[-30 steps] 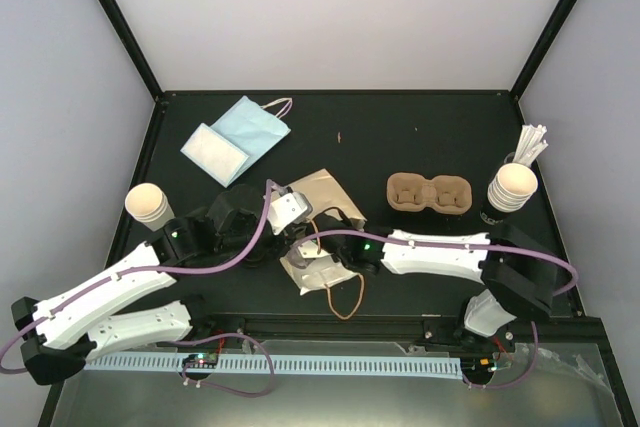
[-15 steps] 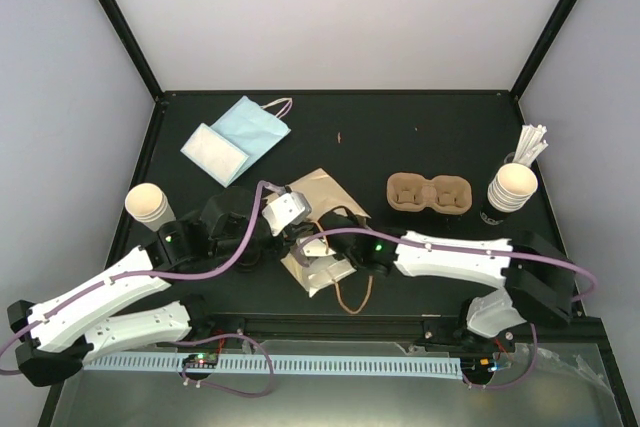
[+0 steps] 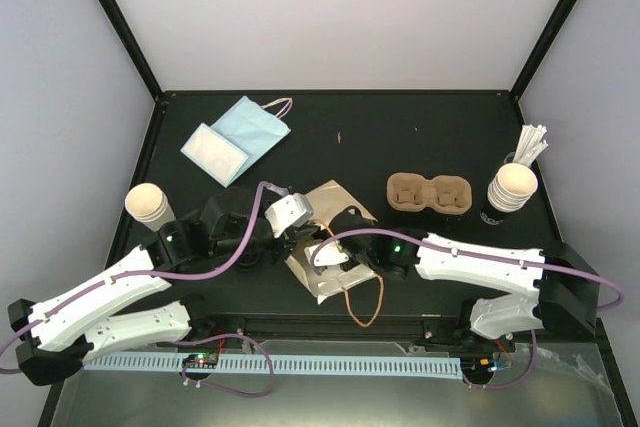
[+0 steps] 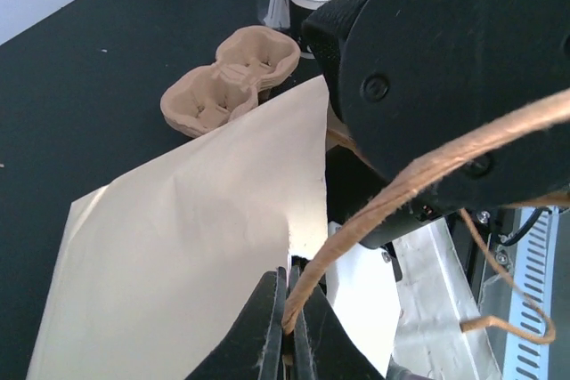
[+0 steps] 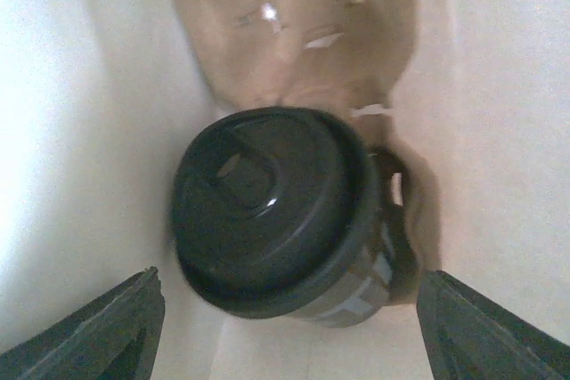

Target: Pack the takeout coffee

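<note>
The takeout coffee (image 5: 276,211), a cup under a black lid, stands in a pulp carrier inside the beige paper bag (image 3: 335,202), its lid facing the right wrist camera. My right gripper (image 5: 287,284) reaches into the bag's mouth and is open, one finger on each side of the cup's near edge. My left gripper (image 4: 292,309) is shut on the bag's brown twine handle (image 4: 427,171) at the edge of the bag (image 4: 178,246). From above, both grippers meet at the bag's mouth near the table's front; the cup is hidden there.
A brown pulp two-cup carrier (image 3: 428,193) sits right of the bag. A stack of cups with white sticks (image 3: 512,187) stands at the far right. A stack of cream cups (image 3: 148,203) stands at the left edge. A blue mask (image 3: 250,127) and white packet (image 3: 213,152) lie at the back left.
My right arm has drawn back to the right and towards the table's front. The bag's mouth and loose handle loop have shifted a little that way. The left gripper keeps its hold.
</note>
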Controlling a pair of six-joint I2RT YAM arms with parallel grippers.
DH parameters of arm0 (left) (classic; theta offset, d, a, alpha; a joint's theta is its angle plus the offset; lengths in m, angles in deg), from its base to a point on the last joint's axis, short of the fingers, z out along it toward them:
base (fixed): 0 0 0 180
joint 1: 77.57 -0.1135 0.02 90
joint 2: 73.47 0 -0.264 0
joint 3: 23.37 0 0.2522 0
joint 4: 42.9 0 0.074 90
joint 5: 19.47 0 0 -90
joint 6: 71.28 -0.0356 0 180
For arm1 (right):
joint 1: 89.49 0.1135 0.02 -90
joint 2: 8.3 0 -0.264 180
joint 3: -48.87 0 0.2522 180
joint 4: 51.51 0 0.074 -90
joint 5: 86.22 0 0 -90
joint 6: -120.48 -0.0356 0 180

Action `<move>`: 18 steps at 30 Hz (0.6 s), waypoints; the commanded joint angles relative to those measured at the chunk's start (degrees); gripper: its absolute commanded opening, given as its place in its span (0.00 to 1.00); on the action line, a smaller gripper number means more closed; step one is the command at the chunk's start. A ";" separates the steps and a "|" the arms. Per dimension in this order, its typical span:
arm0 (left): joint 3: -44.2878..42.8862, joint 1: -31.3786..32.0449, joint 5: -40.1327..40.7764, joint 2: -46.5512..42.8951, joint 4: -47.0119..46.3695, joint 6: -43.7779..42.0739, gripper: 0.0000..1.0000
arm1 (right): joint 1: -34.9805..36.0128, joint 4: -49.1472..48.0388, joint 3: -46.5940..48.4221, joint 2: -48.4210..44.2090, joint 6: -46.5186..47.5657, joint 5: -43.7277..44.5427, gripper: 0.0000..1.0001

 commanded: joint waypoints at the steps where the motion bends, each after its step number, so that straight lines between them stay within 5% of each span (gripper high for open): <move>1: -2.66 0.69 -4.78 0.29 -4.45 -0.07 0.02 | -0.19 2.23 1.36 1.82 0.31 -1.56 0.83; 9: -1.14 0.69 -5.96 1.53 -8.40 1.08 0.01 | 1.84 3.55 6.74 3.58 -3.65 -3.33 0.88; 18: -2.13 0.69 -6.20 1.17 -7.88 0.73 0.02 | 4.55 4.25 8.58 10.30 -9.23 6.94 0.89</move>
